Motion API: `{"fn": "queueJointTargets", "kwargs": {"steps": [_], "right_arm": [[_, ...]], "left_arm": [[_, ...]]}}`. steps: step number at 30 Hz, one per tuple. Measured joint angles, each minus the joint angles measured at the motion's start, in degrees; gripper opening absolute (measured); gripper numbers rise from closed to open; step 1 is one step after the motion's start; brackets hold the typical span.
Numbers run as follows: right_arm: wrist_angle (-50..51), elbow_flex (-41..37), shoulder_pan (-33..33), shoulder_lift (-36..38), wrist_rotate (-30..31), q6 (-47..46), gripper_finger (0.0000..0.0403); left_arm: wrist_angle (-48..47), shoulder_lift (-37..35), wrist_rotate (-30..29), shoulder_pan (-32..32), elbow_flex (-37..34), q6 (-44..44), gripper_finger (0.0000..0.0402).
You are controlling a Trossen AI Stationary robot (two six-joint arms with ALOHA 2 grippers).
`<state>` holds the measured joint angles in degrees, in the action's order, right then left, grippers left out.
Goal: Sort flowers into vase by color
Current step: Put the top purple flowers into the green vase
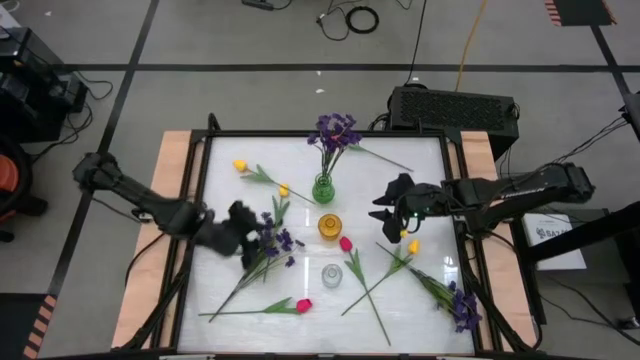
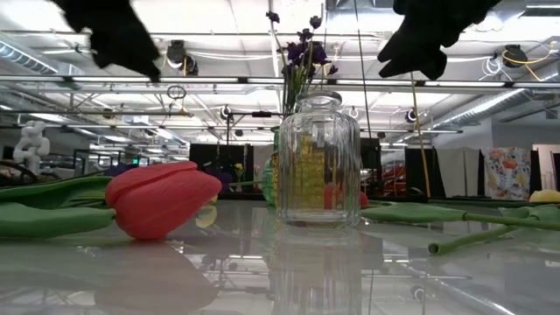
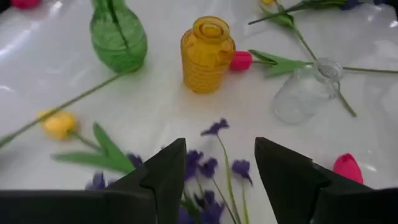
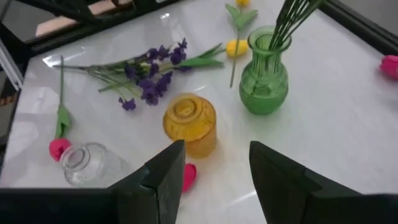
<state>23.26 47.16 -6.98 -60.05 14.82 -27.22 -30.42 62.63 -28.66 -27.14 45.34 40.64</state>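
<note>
Left gripper (image 1: 243, 228) hangs above the purple sprig (image 1: 277, 240) near the table's (image 1: 425, 160) left edge, fingers parted, gripping nothing. Right gripper (image 1: 392, 208) hovers toward the right edge, fingers spread and empty too. Green vase (image 1: 323, 188) near the far edge holds purple flowers (image 1: 336, 131). Yellow vase (image 1: 330, 226) and clear vase (image 1: 332, 276) sit mid-table. Yellow tulips (image 1: 240, 166), pink tulips (image 1: 303, 304) and another purple sprig (image 1: 462, 307) lie scattered around.
</note>
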Motion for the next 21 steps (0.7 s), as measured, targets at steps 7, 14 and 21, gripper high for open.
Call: {"fn": "queueJointTargets", "kwargs": {"steps": [7, 14, 21], "right_arm": [[-0.9, 0.0, -2.9, -0.1, 0.4, -0.9, 0.0171], [-1.1, 0.0, -6.4, -0.5, 0.4, -1.1, 0.0171], [-1.3, 0.0, -9.4, -1.5, 0.4, -0.9, 0.0171]], "left_arm": [[-2.2, 3.8, -2.3, -15.0, 0.0, 17.9, 0.0172], [-7.5, 11.4, 2.0, -22.5, 0.0, 34.2, 0.0193], [-10.6, 19.3, 4.3, -24.3, 0.0, 41.7, 0.0301]]}}
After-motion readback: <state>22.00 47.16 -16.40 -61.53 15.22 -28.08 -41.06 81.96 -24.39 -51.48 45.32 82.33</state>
